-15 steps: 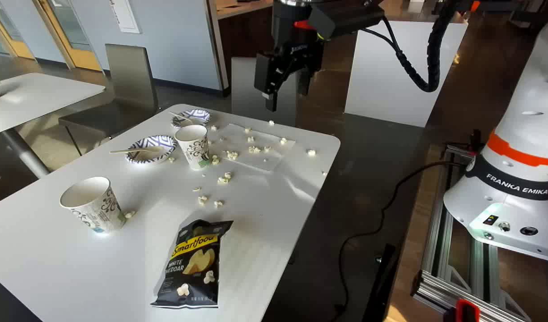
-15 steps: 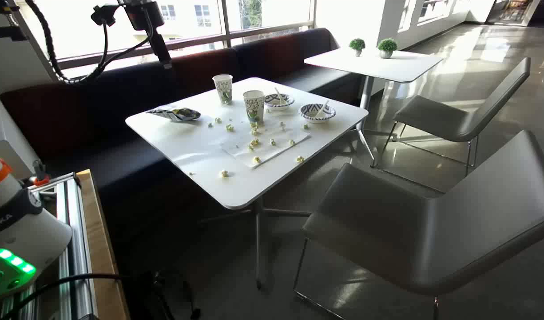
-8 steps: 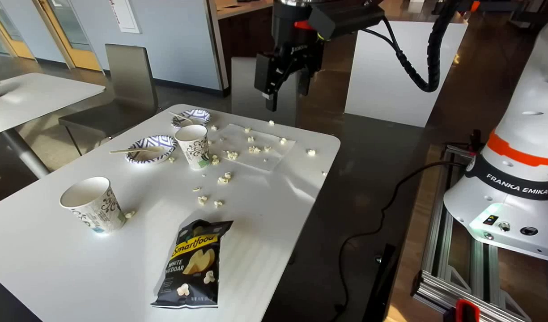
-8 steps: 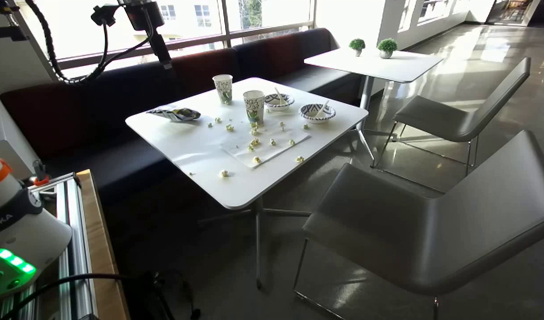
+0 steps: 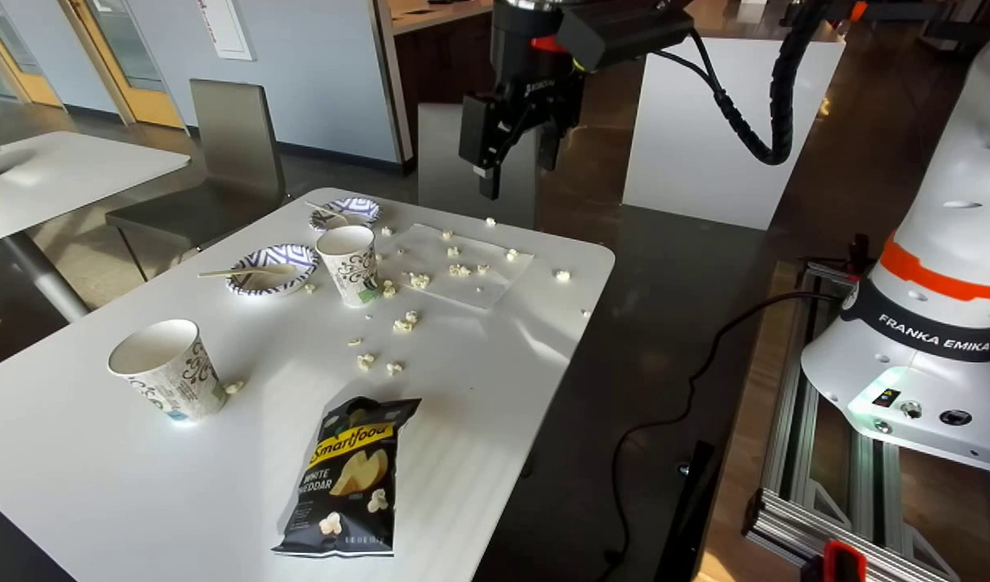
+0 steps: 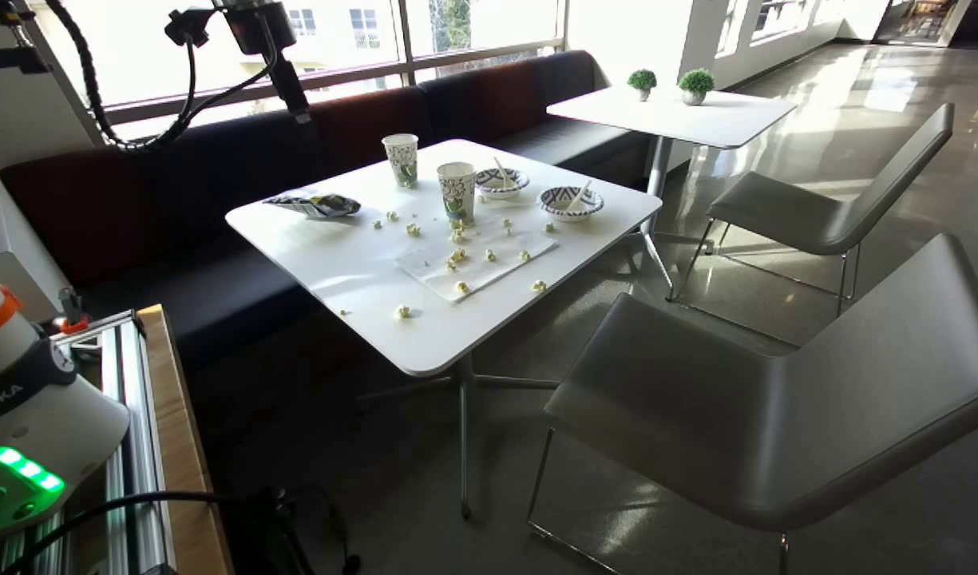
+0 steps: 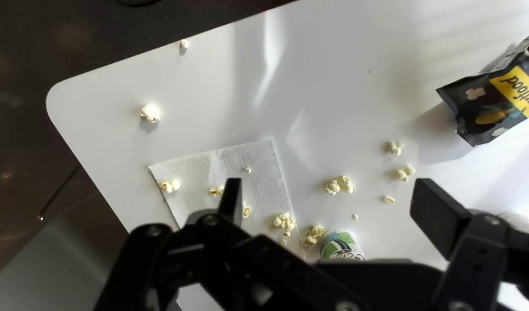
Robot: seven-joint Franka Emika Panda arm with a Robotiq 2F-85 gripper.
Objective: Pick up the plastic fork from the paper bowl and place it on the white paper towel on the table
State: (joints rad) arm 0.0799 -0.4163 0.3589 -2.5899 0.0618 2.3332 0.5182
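Observation:
Two paper bowls with blue-patterned rims stand on the table (image 5: 446, 404), one nearer bowl (image 5: 301, 257) and one farther bowl (image 5: 367, 208) in an exterior view. Each holds a pale fork-like utensil leaning over its rim: the nearer fork (image 5: 229, 273) and the farther fork (image 5: 325, 209). Both bowls (image 6: 554, 214) (image 6: 489, 192) also show in an exterior view; neither shows in the wrist view. The white paper towel (image 5: 477, 293) lies flat with popcorn on it; it also shows in the wrist view (image 7: 258, 183). My gripper (image 5: 520, 176) is open and empty, above the towel side of the table.
A patterned paper cup (image 5: 351, 267) stands between the bowls and the towel. Another cup (image 5: 171, 376) and a black popcorn bag (image 5: 345, 481) are on the table. Popcorn pieces (image 5: 406, 323) lie scattered about. Grey chairs (image 6: 696, 399) stand beside the table.

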